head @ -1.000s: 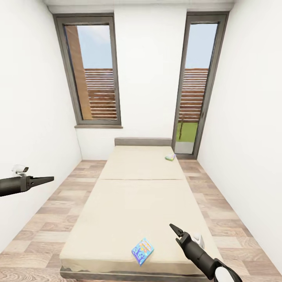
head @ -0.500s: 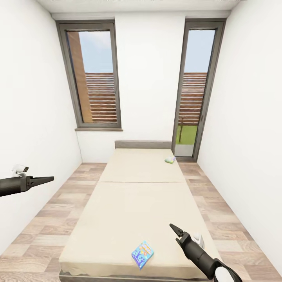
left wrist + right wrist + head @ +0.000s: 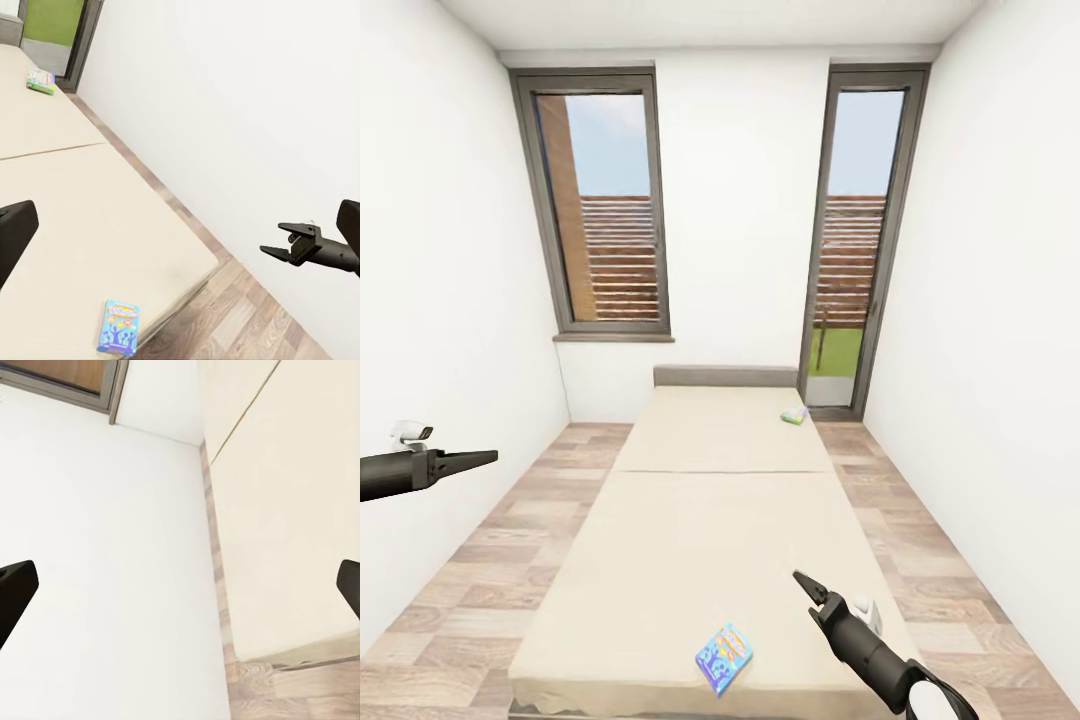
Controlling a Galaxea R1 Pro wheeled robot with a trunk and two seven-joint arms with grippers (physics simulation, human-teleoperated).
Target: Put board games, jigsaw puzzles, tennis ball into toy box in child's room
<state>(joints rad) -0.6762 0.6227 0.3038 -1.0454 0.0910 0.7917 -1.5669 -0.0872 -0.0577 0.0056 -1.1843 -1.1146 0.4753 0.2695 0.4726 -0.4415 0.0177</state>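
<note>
— Since the head camera has tilted up, what stands?
— Blue board game (image 3: 724, 657) at the bed's (image 3: 700, 540) foot, another (image 3: 793, 415) near the headboard. Right end effector (image 3: 807, 587) parted, empty; left end effector (image 3: 485, 458): cannot tell.

The head view looked from the foot of the bed (image 3: 710, 500) down its length toward the two windows, from fairly high. The left wrist view faced across the bed (image 3: 82, 210) toward the right wall; it took in the blue board game (image 3: 118, 327) near the foot, also in the head view (image 3: 724, 657), and the right hand (image 3: 279, 252). The right wrist view looked across the bed (image 3: 300, 525) toward the left wall.
</note>
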